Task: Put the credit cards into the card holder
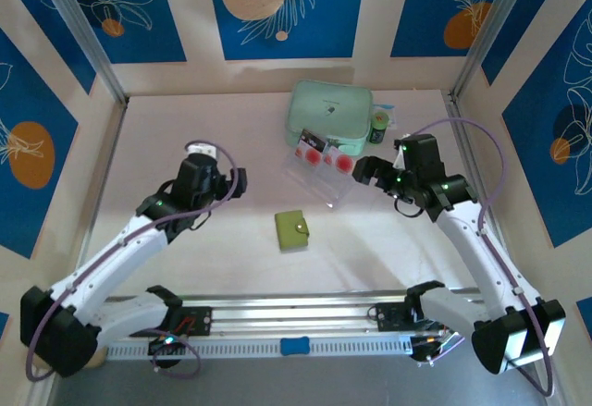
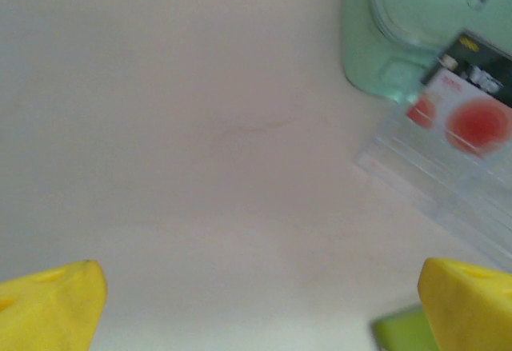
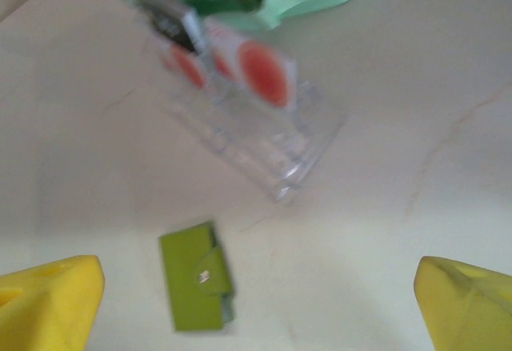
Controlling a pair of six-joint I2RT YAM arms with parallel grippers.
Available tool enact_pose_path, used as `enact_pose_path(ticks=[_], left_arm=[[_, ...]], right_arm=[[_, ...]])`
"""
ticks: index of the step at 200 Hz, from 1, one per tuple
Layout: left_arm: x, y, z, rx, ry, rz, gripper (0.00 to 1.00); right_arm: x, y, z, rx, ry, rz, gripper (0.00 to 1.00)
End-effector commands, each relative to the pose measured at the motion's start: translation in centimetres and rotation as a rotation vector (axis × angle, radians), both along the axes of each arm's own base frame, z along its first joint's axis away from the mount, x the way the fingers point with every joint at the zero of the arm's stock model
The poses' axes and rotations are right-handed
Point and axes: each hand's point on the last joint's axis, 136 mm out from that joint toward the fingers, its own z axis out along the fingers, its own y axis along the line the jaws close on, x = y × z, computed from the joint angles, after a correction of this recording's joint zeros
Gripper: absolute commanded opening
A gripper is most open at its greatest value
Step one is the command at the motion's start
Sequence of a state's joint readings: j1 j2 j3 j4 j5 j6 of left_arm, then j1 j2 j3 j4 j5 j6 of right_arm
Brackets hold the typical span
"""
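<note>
Currently: both of my tools are moving above the pale tabletop [image 1: 185, 119].

Left gripper [image 2: 260, 287] – the yellow fingers [image 2: 56, 303] stand at the far edges of the left wrist view, so the jaws are spread wide. There is only bare table between them and nothing is gripped. From above, this gripper [image 1: 205, 158] sits left of centre, well apart from all the task items.

Right gripper [image 3: 260, 275]: the jaws are likewise fully apart and nothing is held. From above it [image 1: 363, 170] is just beside the right end of the clear plastic tray [image 1: 319, 182].

Credit cards [image 1: 324, 154] – small pale rectangles with big red circles, one showing a black band. They stand on edge in the clear tray [image 3: 256, 139], at the end nearest the mint-green zip case [image 1: 330, 110]. The cards [image 3: 256, 75] lean slightly. The exact count is not readable because of blur. In the left wrist view the cards [image 2: 472, 119] and tray [image 2: 432, 175] sit at the right, touching or overlapping the case [image 2: 392, 23]; I cannot tell which.

Card holder [image 1: 292, 230]: a small olive-green folding wallet, lying flat and folded shut with its light snap button up. It is on the table nearer my bases than the tray, clearly apart from it and between the two arms. In the right wrist view the holder [image 3: 198, 287] lies low and left of centre. A green corner of it [image 2: 400, 331] touches the frame bottom beside my left tool's right finger.
</note>
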State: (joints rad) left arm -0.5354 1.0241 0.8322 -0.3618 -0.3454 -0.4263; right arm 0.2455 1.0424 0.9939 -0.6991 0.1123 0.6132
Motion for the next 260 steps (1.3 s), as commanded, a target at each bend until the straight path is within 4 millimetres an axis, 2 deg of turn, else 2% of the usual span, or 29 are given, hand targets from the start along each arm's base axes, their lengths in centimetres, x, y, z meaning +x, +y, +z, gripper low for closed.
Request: enact_pose_path(ticks=[1, 27, 66, 93, 120, 150, 180, 187, 200, 214, 234, 260], left_arm=[[0.7, 3.3, 0.2, 0.08, -0.101, 0.084, 1.0], [1.4, 5.9, -0.6, 0.162, -0.116, 0.13, 1.0], [2.5, 8.8, -1.4, 0.268, -0.18, 0.187, 1.0], [3.2, 11.0, -1.5, 0.3, -0.293, 0.252, 1.0], [4.0, 12.6, -3.1, 0.317, -0.281, 0.289, 1.0], [5.6, 12.9, -5.1, 0.319, -0.295, 0.287, 1.0], [7.2, 12.1, -7.6, 0.331, -0.308, 0.231, 1.0], [7.3, 12.3, -8.0, 0.331, -0.323, 0.233, 1.0], [7.6, 12.5, -9.0, 0.314, -0.315, 0.235, 1.0], [7.9, 12.2, -9.9, 0.305, -0.313, 0.209, 1.0], [8.4, 10.6, -10.7, 0.291, -0.314, 0.109, 1.0], [8.6, 10.3, -11.6, 0.275, -0.298, 0.077, 0.99]], right_arm=[[1.5, -3.8, -1.2, -0.133, -0.043, -0.105, 0.99], [3.7, -7.3, -2.5, -0.211, -0.087, -0.21, 0.99], [6.5, -11.5, -2.9, -0.39, -0.215, -0.293, 0.99], [7.7, -13.0, -4.4, -0.426, -0.255, -0.317, 0.99], [8.8, -14.0, -6.8, -0.454, -0.259, -0.329, 0.99], [10.3, -13.2, -8.8, -0.448, -0.319, -0.267, 0.99], [11.4, -11.6, -10.1, -0.414, -0.42, -0.175, 0.99], [11.4, -11.0, -10.3, -0.387, -0.404, -0.138, 0.99], [11.6, -10.0, -10.2, -0.327, -0.485, -0.085, 0.99], [11.3, -8.8, -10.3, -0.331, -0.514, -0.026, 0.99], [10.9, -7.6, -11.0, -0.313, -0.624, 0.023, 0.99], [11.0, -6.7, -11.3, -0.299, -0.591, 0.088, 0.99]])
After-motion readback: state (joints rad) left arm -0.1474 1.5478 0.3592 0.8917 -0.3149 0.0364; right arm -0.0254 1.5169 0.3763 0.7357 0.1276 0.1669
